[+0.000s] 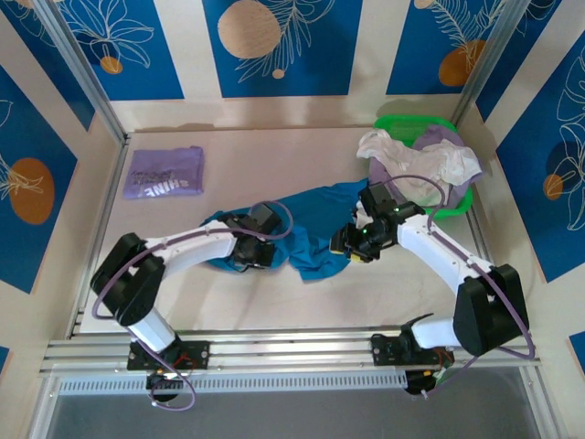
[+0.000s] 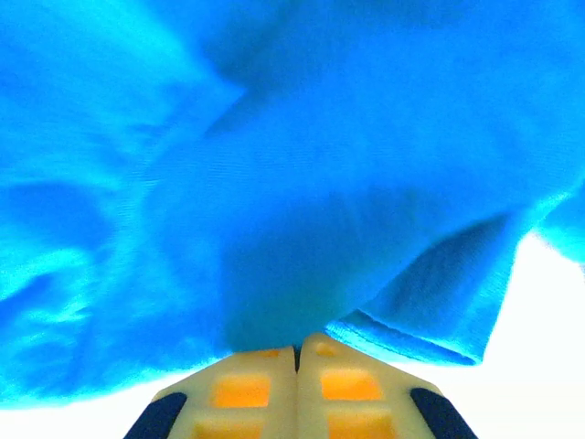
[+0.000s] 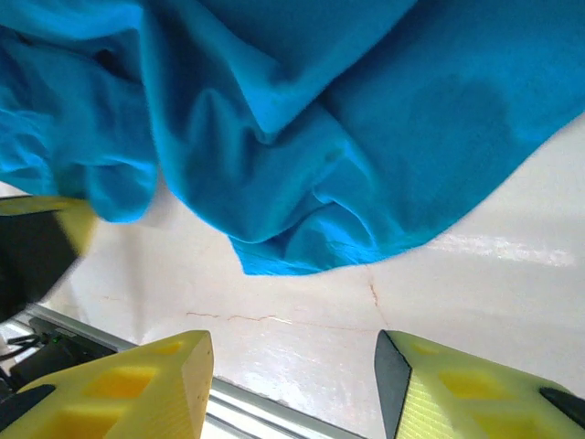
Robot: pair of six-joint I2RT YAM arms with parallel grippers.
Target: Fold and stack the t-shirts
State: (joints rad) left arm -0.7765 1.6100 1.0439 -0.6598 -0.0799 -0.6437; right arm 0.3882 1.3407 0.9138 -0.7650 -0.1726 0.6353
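A fold of the teal t-shirt (image 1: 315, 218), lying crumpled at the middle of the table (image 1: 274, 155), is being pinched by the clenched left pincer (image 2: 295, 352). The right pincer (image 3: 291, 346) is being held released and empty just beside the shirt's edge.

Left claw (image 2: 295, 352) pinched closed, arm stretched forward low; right claw (image 3: 291, 352) jaws apart, elbow bent.

basket (image 1: 413, 123) half-buried, teal t-shirt (image 2: 366, 137) cropped
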